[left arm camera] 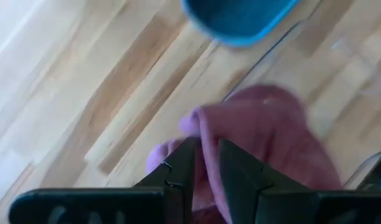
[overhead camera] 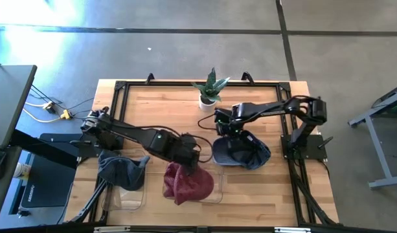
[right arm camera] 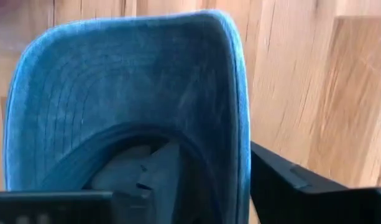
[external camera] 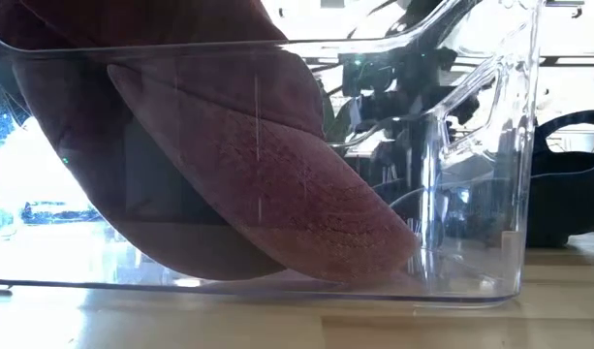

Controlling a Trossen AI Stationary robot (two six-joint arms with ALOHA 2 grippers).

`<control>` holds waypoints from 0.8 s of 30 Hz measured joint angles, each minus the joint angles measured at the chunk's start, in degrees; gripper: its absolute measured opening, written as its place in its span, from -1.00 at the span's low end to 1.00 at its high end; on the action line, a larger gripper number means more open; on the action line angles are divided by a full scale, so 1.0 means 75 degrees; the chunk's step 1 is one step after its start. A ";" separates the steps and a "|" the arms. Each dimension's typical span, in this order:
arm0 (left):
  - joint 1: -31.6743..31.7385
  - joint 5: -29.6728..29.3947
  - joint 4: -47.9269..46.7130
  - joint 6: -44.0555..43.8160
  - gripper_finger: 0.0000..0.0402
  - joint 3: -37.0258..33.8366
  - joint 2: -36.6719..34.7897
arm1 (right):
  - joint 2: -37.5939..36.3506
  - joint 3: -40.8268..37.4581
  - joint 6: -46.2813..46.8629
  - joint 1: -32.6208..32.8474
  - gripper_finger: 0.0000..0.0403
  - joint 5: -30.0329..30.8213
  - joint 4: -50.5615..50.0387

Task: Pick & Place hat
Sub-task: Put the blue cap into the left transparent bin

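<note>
Take the small potted green plant (overhead camera: 209,88) at the far edge of the pale wooden table (overhead camera: 146,103) as your landmark. Well to its left and nearer you, you see a grey-blue cloth cap (overhead camera: 122,170) lying in a clear plastic bin (overhead camera: 129,200) by the table's near-left corner. The left arm reaches across above that cap toward the middle.

Next, nearer you than the plant and slightly left of it, your left gripper (left arm camera: 202,163) sits over a dark red cloth cap (left arm camera: 271,134). In the left wrist view its two dark fingers (left arm camera: 178,165) are pinched on a fold of the red fabric, so it is grasping the dark red cloth cap. From table height that cap fills a second clear plastic bin (external camera: 471,194), with its brim sloping down to the bin floor.

Just right of the plant and a little nearer you, your right gripper (overhead camera: 227,129) is at a blue denim cap (right arm camera: 122,93) that rests on the bare wood outside both bins. In the right wrist view one finger (right arm camera: 159,171) lies inside the cap and the other outside its brim edge, straddling it; you cannot tell whether they are clenched on it.
</note>
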 joint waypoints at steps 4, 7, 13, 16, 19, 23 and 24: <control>-0.0001 -0.0490 -0.0300 0.0000 -0.69 -0.0217 -0.0139 | 0.0253 0.0010 0.0168 -0.0056 -0.64 0.0125 0.0290; 0.0149 -0.0778 -0.0266 0.0099 -0.69 -0.0216 -0.0234 | 0.0372 0.0010 0.0630 -0.0245 -0.92 -0.0089 0.0328; 0.0306 -0.1387 -0.0825 0.0400 -0.69 -0.0223 -0.0390 | -0.0201 0.0007 0.2670 -0.1053 -0.93 0.0541 0.0241; 0.0406 -0.1736 -0.1096 0.0538 -0.69 -0.0255 -0.0371 | -0.0798 -0.0071 0.4258 -0.1547 -0.96 0.0981 0.0154; 0.0496 -0.2051 -0.1177 0.0870 -0.69 -0.0241 -0.0426 | -0.1550 -0.0633 0.5891 -0.1972 -0.92 0.0928 0.0240; 0.0629 -0.2326 -0.1175 0.1264 -0.69 -0.0241 -0.0398 | -0.2779 -0.2126 0.7762 -0.2253 -0.96 0.0463 0.0751; 0.0667 -0.2374 -0.1175 0.1363 -0.69 -0.0241 -0.0402 | -0.3115 -0.2561 0.8247 -0.2249 -0.96 0.0350 0.0988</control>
